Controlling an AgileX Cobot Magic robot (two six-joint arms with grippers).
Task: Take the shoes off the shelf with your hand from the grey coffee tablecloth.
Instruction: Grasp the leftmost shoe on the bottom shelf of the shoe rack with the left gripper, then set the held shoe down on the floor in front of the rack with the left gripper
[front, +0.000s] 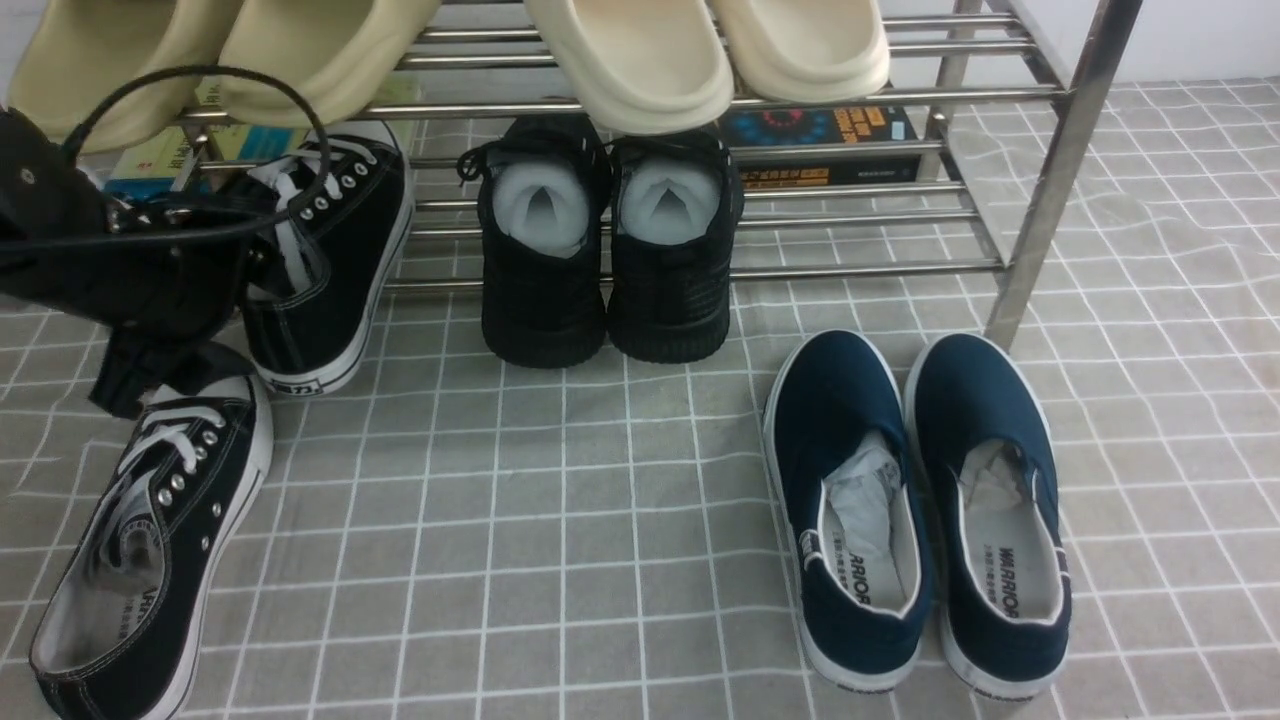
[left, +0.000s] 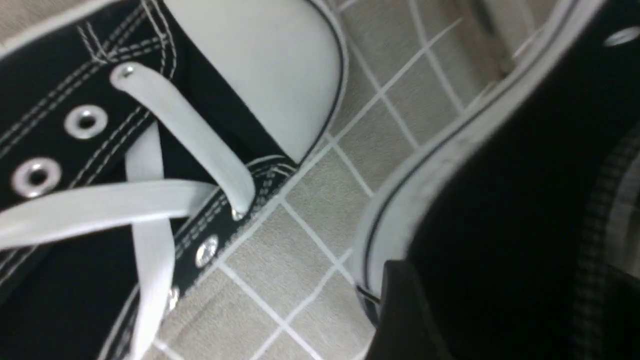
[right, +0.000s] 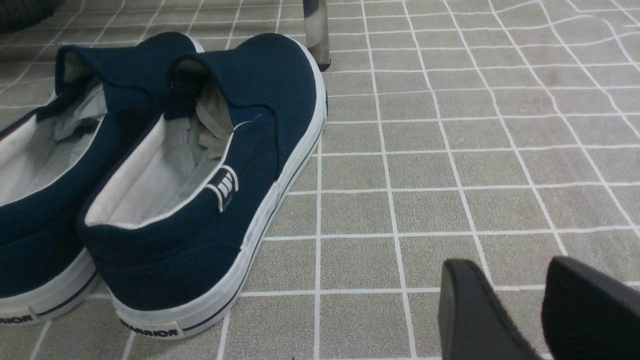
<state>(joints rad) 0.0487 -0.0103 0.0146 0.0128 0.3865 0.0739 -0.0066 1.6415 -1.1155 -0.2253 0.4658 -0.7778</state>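
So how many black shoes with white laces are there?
2. The near shoe lies on the cloth at the left; the far shoe leans on the shelf behind it.

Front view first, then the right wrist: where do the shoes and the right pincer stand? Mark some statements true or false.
1. Both canvas sneakers are off the shelf, on the tablecloth. False: only the near sneaker is; the far sneaker leans toe-up on the shelf.
2. The navy slip-ons stand on the tablecloth in front of the shelf. True.
3. The right pincer is shut on a slip-on. False: it is open and empty.
4. The mesh sneakers lean on the shelf's low rails. True.
5. The shelf's upper rails are bare. False: cream slippers rest there.
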